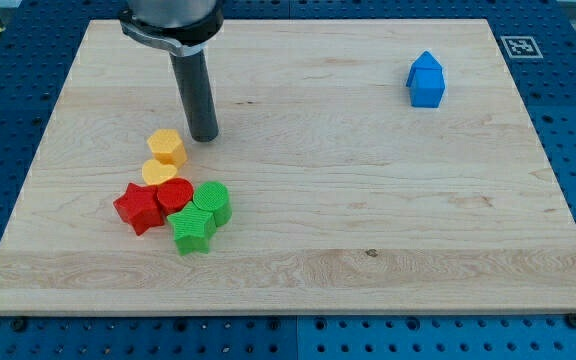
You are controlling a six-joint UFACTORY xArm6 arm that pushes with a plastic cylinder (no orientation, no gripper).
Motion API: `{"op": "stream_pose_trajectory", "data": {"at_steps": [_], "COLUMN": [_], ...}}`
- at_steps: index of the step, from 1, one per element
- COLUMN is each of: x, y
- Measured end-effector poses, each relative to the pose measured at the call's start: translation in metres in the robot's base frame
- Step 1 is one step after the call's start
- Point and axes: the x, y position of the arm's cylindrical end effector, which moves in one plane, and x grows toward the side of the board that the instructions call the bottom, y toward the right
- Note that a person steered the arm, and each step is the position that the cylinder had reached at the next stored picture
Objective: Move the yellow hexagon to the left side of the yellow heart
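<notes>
The yellow hexagon (167,146) lies on the wooden board (368,200) left of centre. The yellow heart (157,171) sits just below it, touching or nearly touching, partly tucked against the red blocks. My tip (204,136) rests on the board just to the right of the hexagon and slightly above it, a small gap apart.
A red star (138,208) and a red round block (174,194) lie below the heart. A green round block (212,201) and a green star (192,230) sit to their right. A blue triangle and a blue cube stand together at the view's top right.
</notes>
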Motion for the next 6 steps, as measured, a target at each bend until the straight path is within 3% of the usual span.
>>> {"op": "stream_pose_trajectory", "data": {"at_steps": [6], "x": [0.0055], "y": [-0.0072]}}
